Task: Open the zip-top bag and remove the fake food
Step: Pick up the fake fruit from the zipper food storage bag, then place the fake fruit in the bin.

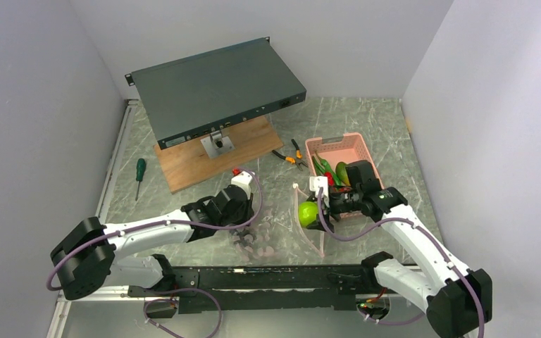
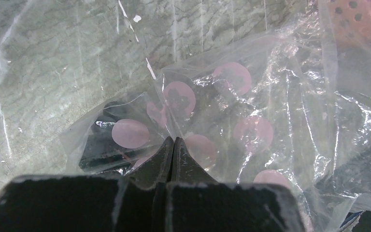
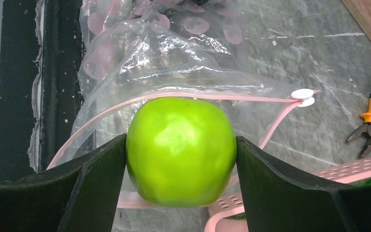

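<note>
Holding glossy green plastic apple (image 3: 181,152) clamped in right gripper (image 3: 181,139) at open mouth of clear, pink-dotted zip-top bag (image 3: 174,58); left gripper (image 2: 174,145) pinched shut on its film. Pink slotted basket (image 1: 345,143) just beyond, right-arm side.

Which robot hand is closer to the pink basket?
The right. The right gripper holds the green apple beside the pink basket; the left gripper is farther away, shut on the zip-top bag.

Table (image 1: 366,120) — zip-top bag (image 1: 257,243), basket (image 1: 334,139), pliers (image 1: 289,156).
</note>
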You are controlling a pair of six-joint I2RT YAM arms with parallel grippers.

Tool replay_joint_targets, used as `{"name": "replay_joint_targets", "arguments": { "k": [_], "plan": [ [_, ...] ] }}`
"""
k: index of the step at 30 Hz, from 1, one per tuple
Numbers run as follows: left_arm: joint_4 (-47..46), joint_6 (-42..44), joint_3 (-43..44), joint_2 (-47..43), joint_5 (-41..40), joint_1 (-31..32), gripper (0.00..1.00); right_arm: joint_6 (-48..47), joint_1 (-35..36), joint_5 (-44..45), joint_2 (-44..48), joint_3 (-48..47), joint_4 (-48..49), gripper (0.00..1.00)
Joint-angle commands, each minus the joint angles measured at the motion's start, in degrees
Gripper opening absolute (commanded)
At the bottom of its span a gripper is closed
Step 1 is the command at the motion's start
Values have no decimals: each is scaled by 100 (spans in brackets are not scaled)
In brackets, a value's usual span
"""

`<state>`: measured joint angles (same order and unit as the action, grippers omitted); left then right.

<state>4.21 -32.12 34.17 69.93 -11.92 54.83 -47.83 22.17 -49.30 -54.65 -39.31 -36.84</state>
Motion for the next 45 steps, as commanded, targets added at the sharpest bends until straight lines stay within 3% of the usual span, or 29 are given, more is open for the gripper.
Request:
{"name": "replay_joint_targets", "arguments": {
  "k": [1, 15, 24, 34, 38, 45],
  "plan": [
    [-33, 99, 204, -155, -111, -25, 0, -312, -231, -399, 222, -317, -282, 12],
    [-13, 81, 204, -275, -145, -32, 5, -316, -942, -570, 585, -506, -525, 9],
    [-91, 63, 250, -262, -109, -76, 37, 724, -1641, -207, 776, -418, 224, 7],
    [-45, -5, 116, -854, -177, -75, 73, 2758, -2156, 1647, 675, 53, 2078, 9],
    [-49, -72, -98, -1317, -242, -71, 83, 3569, -2173, 2761, 627, 434, 2979, 12],
    [-21, -219, -529, -2158, -238, -76, 92, 4235, -2173, 3813, 164, 629, 3653, 16]
  ]
}}
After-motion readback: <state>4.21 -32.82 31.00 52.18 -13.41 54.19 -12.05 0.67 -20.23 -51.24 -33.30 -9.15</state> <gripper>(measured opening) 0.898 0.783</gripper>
